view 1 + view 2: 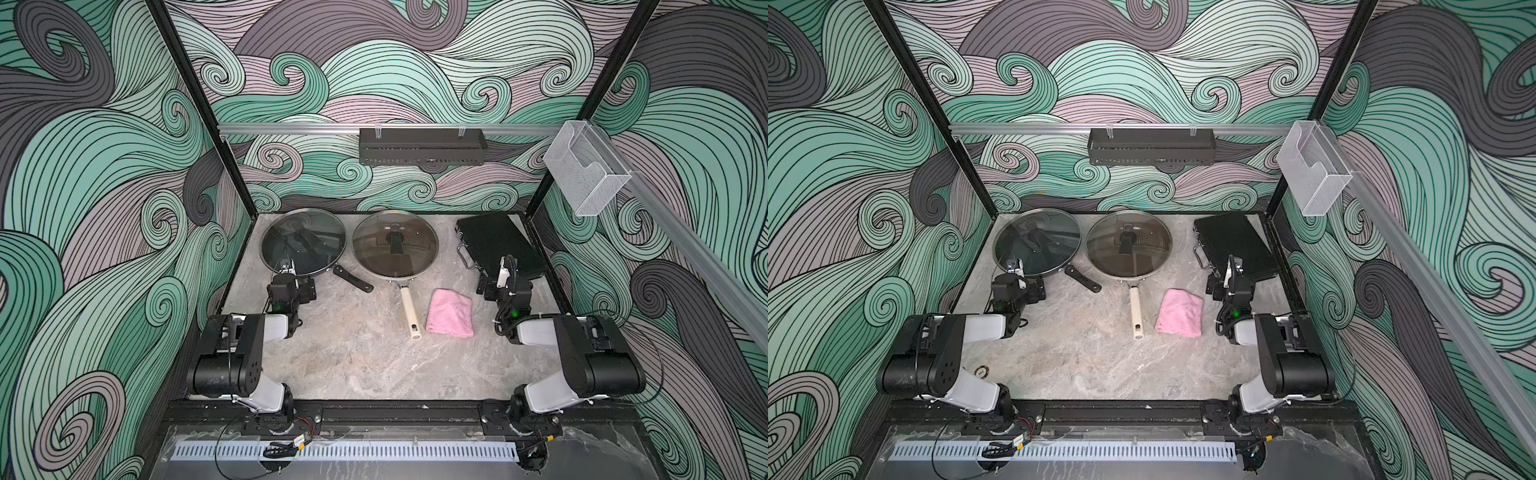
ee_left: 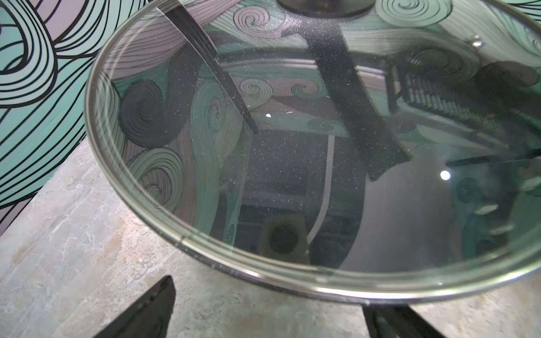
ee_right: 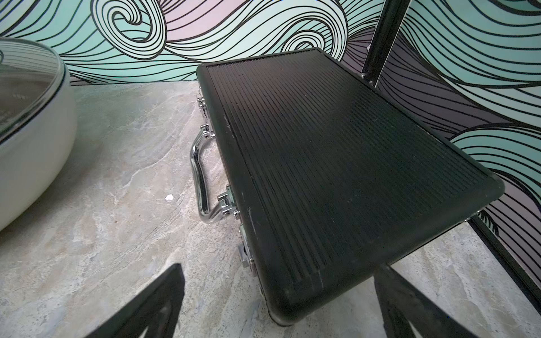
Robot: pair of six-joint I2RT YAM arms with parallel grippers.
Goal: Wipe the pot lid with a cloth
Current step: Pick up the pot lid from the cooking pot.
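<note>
The cloth [image 1: 451, 312] lay on the marble-patterned surface [image 1: 353, 361], right of middle: a pink, fluffy towel folded into a rough rectangle, its nap showing in both top views. Just beside it, on the side toward the left arm, ran the cream handle [image 1: 409, 311] of a pan covered by a brown-tinted glass lid [image 1: 395, 245] with a black knob at its centre. Left of that pan sat a dark pan under a grey-tinted glass lid [image 1: 303, 242], and its black handle [image 1: 353, 279] jutted out between the two pans (which of the two lids was meant for wiping could not be told). A black ribbed case [image 1: 498, 245] with a chrome handle lay at the back right of the surface. On the rear wall hung a black rack [image 1: 422, 146], and a silvery-white mesh box [image 1: 586, 170] was fixed to the side rail. Both arms were folded low at the front rail, forearms reaching toward the back. The left gripper [image 2: 269, 292] hovered at the near rim of the grey-tinted lid, jaws spread wide with nothing between them. The right gripper [image 3: 281, 266] hung over the near corner of the case, jaws likewise apart and empty, with the cloth lying off to its side, apart from it.
</note>
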